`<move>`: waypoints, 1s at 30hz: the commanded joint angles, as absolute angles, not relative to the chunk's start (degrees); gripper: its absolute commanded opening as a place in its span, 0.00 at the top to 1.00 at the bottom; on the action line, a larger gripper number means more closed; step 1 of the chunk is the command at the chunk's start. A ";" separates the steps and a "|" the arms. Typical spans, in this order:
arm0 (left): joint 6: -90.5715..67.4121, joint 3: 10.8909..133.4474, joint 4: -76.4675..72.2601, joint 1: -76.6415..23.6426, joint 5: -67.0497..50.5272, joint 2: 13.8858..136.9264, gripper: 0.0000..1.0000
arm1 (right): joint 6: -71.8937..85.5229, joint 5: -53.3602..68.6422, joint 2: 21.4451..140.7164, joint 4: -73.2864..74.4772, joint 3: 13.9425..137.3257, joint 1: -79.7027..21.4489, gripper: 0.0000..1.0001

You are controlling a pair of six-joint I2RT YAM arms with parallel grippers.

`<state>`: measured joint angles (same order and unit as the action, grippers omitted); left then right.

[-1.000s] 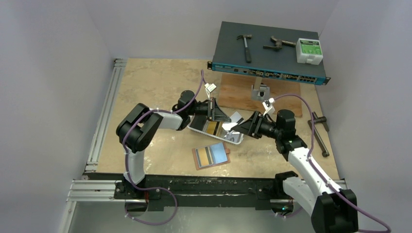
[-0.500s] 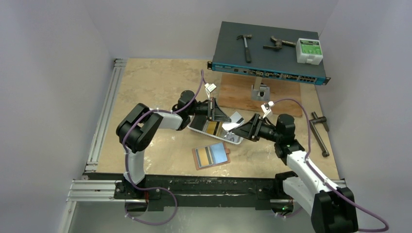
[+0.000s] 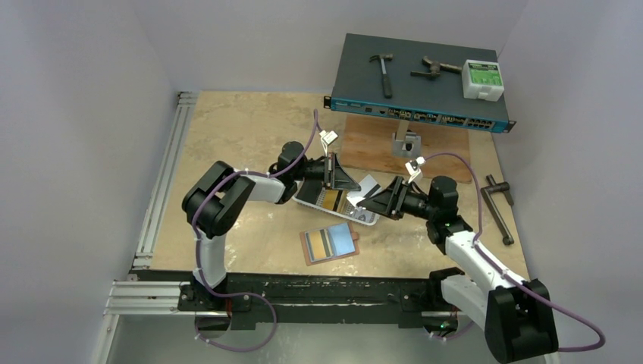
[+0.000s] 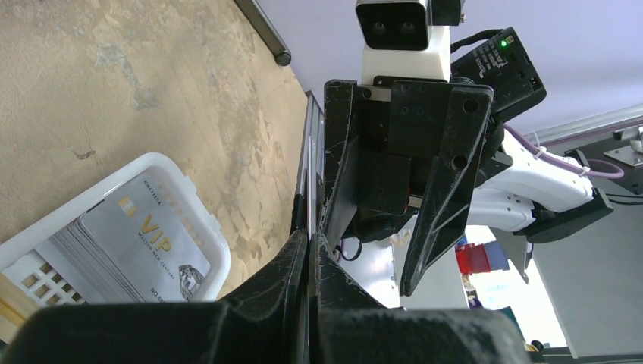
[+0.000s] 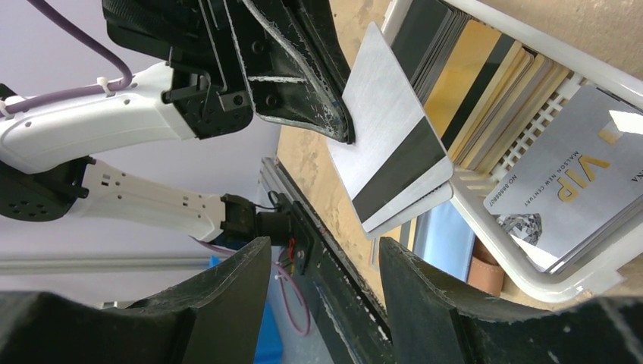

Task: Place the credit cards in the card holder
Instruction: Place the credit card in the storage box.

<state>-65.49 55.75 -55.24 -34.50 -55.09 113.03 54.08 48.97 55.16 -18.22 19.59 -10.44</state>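
Between the two grippers, above the right end of the white tray (image 3: 365,221), two silver cards hang in the air, one behind the other. The left gripper (image 5: 346,130) is clamped on one edge of them. The front card's black stripe runs along the opposite, free edge, which points toward the right gripper (image 5: 324,246). Going by the stripe, its long axis lies across the line from one gripper to the other. From the left wrist the cards show edge-on, as a thin line rising out of the closed fingers. The right gripper faces them with its fingers spread well apart and touches nothing; the cards' free edge sits just ahead of the gap.

More cards (image 5: 470,76) stand on edge in the tray, gold and black, and a silver one marked VIP (image 5: 580,182) lies on a silver stack apart from them.

The card holder (image 3: 330,244) lies open and flat on the table (image 3: 243,136), nearer the arm bases than the tray and apart from it. Its long axis runs left to right in the overhead view, tilted slightly, with the tab at its right end. An orange-and-black card and a pale blue one show on it.
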 commanded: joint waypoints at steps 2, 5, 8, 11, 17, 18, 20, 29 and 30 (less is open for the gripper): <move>-66.01 57.02 -59.14 -34.34 -55.63 113.43 1.00 | 55.32 49.59 56.06 -23.28 21.64 -10.38 0.46; -66.01 57.03 -59.23 -34.33 -55.72 113.55 1.00 | 54.20 49.32 55.50 -21.35 21.87 -10.36 0.46; -65.92 56.99 -59.24 -34.35 -55.61 113.43 1.00 | 54.39 49.67 55.29 -21.69 21.92 -10.37 0.46; -65.98 56.99 -59.30 -34.33 -55.64 113.39 1.00 | 53.33 49.84 55.30 -19.61 22.86 -10.37 0.46; -66.24 56.96 -59.62 -34.32 -55.79 113.25 1.00 | 53.80 49.08 55.90 -20.76 22.98 -10.37 0.46; -66.33 56.97 -59.71 -34.34 -55.87 113.29 1.00 | 53.87 48.97 56.15 -20.97 22.98 -10.43 0.46; -66.51 56.96 -59.89 -34.32 -55.97 113.20 1.00 | 53.67 48.67 56.41 -20.93 22.98 -10.34 0.46; -67.75 56.99 -61.22 -34.31 -56.24 113.24 1.00 | 52.39 47.40 57.51 -19.86 23.29 -10.40 0.46; -67.76 56.96 -61.19 -34.36 -56.25 113.20 1.00 | 52.34 47.25 57.56 -19.86 23.29 -10.31 0.46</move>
